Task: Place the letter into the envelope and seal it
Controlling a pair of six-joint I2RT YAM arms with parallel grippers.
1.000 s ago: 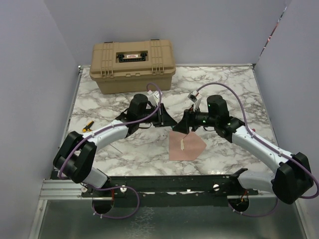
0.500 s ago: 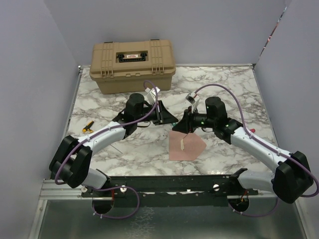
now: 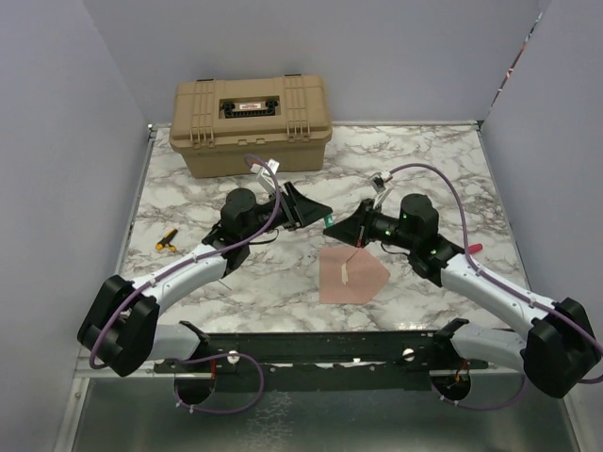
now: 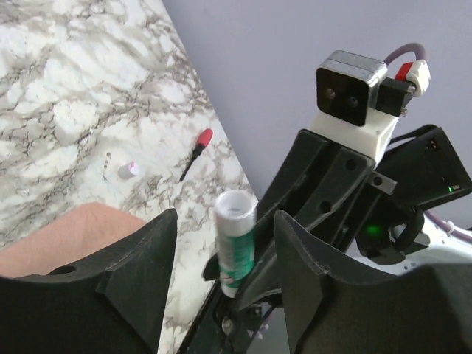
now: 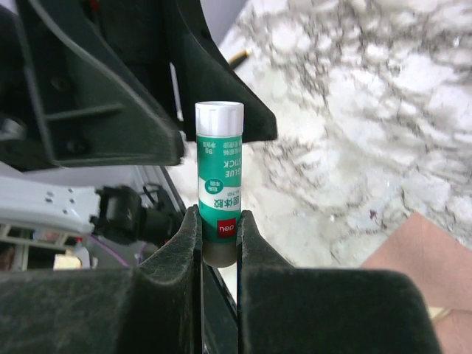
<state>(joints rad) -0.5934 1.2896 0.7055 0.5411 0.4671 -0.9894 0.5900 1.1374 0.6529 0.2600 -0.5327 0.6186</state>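
The pinkish-brown envelope (image 3: 351,274) lies flat on the marble table, its pointed flap to the right and a pale strip on its face. It also shows at the edge of both wrist views, envelope (image 4: 66,236) and envelope (image 5: 424,258). The letter is hidden. My right gripper (image 5: 219,221) is shut on the lower end of a green-and-white glue stick (image 5: 219,177), held above the table behind the envelope. My left gripper (image 4: 225,221) faces it, open, and the glue stick (image 4: 236,243) shows in the gap, clear of both fingers. From above, the left gripper (image 3: 316,209) and right gripper (image 3: 336,224) nearly meet.
A tan toolbox (image 3: 251,122) stands at the back left. A yellow-and-black tool (image 3: 166,239) lies at the left edge. A red-handled tool (image 4: 195,151) and a small white cap (image 4: 129,169) lie on the right side of the table. Grey walls enclose the table.
The right gripper has shut on the glue stick. The left gripper has opened off it and risen. Both wrists have tilted; the envelope has not moved.
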